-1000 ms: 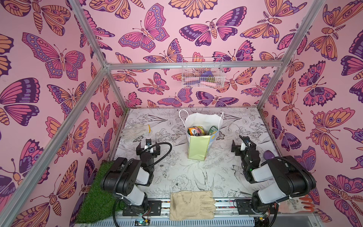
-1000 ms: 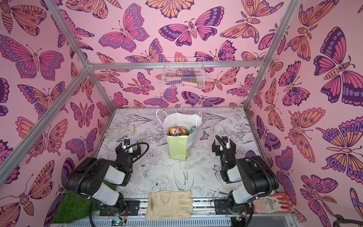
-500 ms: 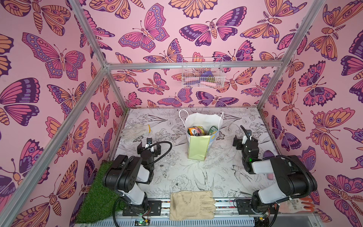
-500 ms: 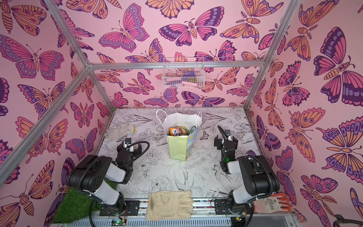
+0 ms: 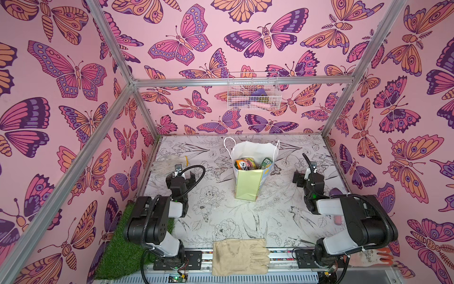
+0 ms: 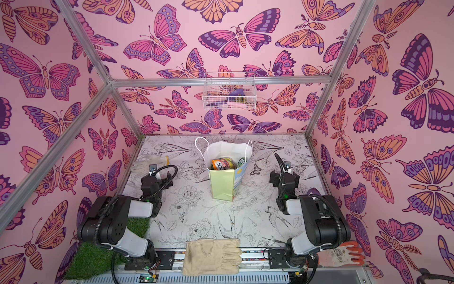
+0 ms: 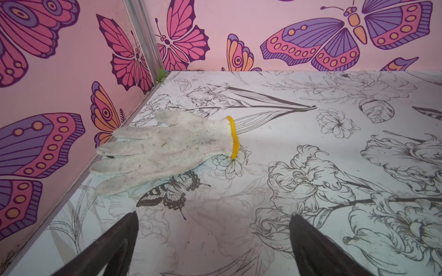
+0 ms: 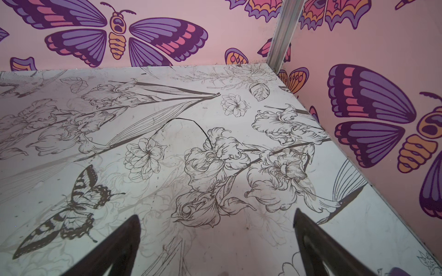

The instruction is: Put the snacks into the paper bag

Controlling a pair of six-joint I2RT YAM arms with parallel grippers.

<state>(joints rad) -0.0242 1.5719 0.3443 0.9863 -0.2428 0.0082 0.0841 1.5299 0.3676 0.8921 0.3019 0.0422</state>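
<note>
In mid-frame, the paper bag (image 5: 247, 186) is holding the snacks (image 5: 245, 164); both jaws are gaping empty, and a careless inward swing is risking toppling it.

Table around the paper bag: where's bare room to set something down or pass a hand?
Widest bare patch: table between the paper bag and the beige glove at the near edge. Open lanes flank the bag, toward the left hand and the right hand. The far right corner is bare. Crowded: the far left corner, where a white glove lies.
</note>
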